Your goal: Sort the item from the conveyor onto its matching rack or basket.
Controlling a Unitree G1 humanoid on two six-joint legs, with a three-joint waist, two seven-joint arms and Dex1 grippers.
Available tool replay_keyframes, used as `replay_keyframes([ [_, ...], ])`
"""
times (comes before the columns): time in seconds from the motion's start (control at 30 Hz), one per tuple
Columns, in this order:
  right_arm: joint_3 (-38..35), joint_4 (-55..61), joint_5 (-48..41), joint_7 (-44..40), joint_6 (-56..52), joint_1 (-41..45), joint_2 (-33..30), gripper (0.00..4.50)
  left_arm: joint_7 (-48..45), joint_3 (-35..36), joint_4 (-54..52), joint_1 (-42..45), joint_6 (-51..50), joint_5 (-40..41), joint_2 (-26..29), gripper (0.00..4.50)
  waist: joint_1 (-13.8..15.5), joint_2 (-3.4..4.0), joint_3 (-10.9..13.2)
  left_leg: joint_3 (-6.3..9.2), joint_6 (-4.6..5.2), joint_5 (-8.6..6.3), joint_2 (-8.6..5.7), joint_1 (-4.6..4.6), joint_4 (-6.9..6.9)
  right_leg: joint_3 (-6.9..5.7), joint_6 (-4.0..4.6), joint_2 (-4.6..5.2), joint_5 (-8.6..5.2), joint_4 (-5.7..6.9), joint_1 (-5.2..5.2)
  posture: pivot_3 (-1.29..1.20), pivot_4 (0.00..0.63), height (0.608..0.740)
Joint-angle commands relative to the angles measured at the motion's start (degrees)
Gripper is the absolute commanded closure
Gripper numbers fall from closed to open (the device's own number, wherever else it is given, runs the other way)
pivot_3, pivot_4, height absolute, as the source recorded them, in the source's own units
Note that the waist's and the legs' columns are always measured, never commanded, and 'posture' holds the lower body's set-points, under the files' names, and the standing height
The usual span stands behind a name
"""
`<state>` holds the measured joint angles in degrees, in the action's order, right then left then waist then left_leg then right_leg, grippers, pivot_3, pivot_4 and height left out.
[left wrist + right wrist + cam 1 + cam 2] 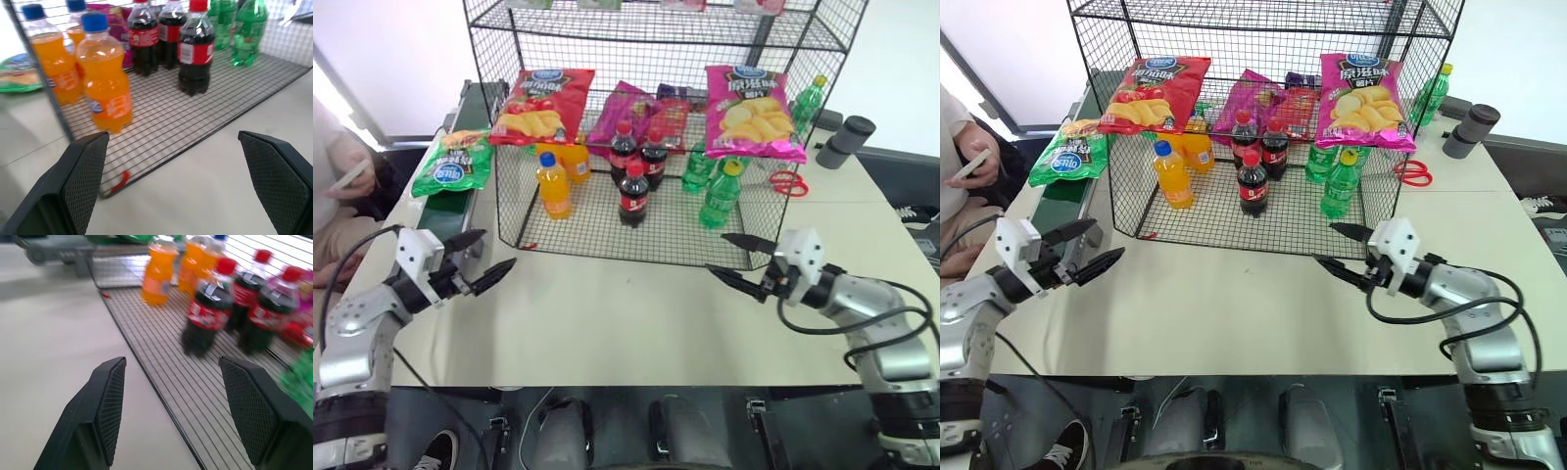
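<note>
Table (pixel 636 313) pale, carrying black wire rack (pixel 666 127).

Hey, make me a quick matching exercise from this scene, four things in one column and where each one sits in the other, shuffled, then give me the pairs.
Things:
1. green crisp bag
2. red crisp bag
3. scissors
4. orange soda bottle

Places:
A. standing on the bottom grid of the wire rack
B. lying on the conveyor at the table's left edge
C. on the table just right of the rack
D. propped on the rack's middle shelf, left end

Pairs: 1-B, 2-D, 3-C, 4-A
</note>
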<state>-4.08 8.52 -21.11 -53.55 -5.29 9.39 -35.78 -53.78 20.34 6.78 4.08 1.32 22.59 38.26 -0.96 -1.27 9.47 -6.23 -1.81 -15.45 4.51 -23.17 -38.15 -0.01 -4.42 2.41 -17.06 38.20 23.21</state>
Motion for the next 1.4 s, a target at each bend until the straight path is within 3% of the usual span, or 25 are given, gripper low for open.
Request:
replay_keyframes([
  [0.03, 2.9, -1.0, 1.5, 1.2, 0.9, 5.0, 2.8, 1.37, 6.2, 4.0, -4.2, -4.1, 7.9, -6.2, 0.7, 0.0, -0.1, 0.0, 0.0, 0.0, 0.0, 0.0, 0.0, 0.0, 0.0, 0.01, 0.0, 0.01, 0.0, 0.0, 0.01, 0.0, 0.15, 0.74],
  [0.37, 12.3, -10.3, 4.6, -3.1, 4.9, 15.1, 10.7, 1.37, 24.3, 15.8, -6.3, -20.4, 24.1, -26.6, 3.0, 0.0, 0.0, -0.05, 0.0, -0.09, 0.04, -0.02, 0.02, -0.02, 0.03, -0.03, 0.03, 0.11, 0.0, -0.02, 0.06, 0.0, 0.15, 0.74],
  [0.63, 15.9, -14.2, 6.2, -6.6, 7.5, 18.3, 13.3, 1.37, 31.1, 16.4, -5.9, -28.4, 29.1, -36.6, 4.9, 0.0, 0.1, -0.07, 0.0, -0.26, 0.06, -0.04, 0.13, -0.03, 0.05, -0.05, 0.04, 0.18, -0.01, -0.02, 0.11, 0.0, 0.15, 0.74],
  [1.13, 15.1, -14.7, 6.5, -7.6, 7.9, 18.5, 12.8, 1.37, 36.8, 12.3, 3.5, -26.7, 33.5, -41.9, 11.0, 0.0, -0.1, -0.07, 0.0, -0.33, 0.05, -0.04, 0.2, -0.03, 0.11, -0.04, 0.07, 0.18, 0.01, -0.01, 0.18, 0.0, 0.15, 0.74],
  [1.4, 17.0, -10.9, 5.5, -8.9, 4.1, 16.3, 12.6, 1.37, 41.1, 7.5, 8.1, -21.2, 34.5, -44.4, 13.2, 0.0, 0.0, -0.08, -0.1, -0.38, 0.05, -0.04, 0.2, -0.06, 0.12, -0.04, 0.06, 0.18, 0.01, -0.01, 0.21, 0.0, 0.15, 0.74],
])
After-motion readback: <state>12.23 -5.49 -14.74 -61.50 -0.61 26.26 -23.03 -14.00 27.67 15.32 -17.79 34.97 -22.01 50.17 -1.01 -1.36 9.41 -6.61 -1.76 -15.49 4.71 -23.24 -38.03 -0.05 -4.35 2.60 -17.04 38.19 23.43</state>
